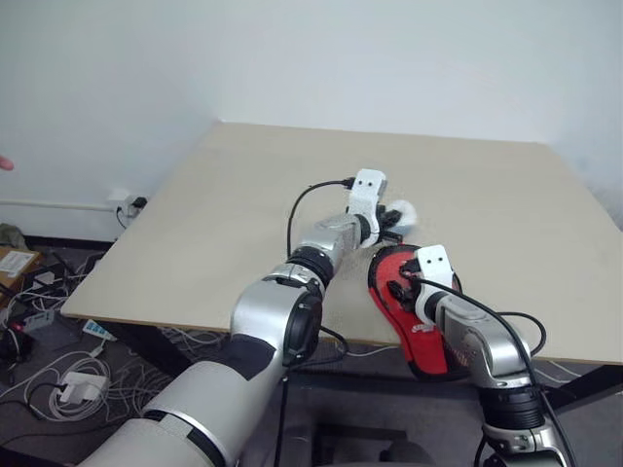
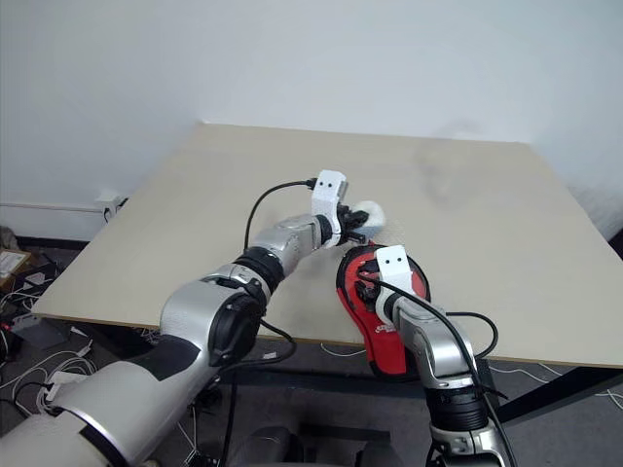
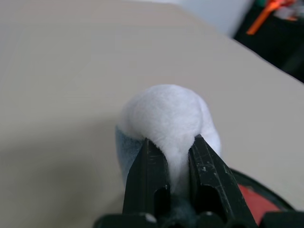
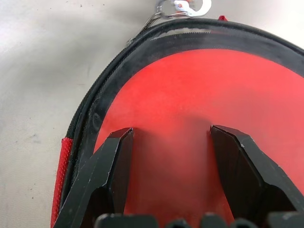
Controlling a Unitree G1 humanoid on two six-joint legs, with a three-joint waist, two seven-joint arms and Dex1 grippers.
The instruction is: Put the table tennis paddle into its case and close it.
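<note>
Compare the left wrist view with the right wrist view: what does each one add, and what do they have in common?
Left wrist view alone: the left claw shut on a white fluffy lump with a pale bluish side, held above the table.
Right wrist view alone: the right claw open, its fingers spread over the case's red face, with the black zip edging and a metal clip at the rim.
Shared: the beige table and the red case, a mere corner of it in the left wrist view.
</note>
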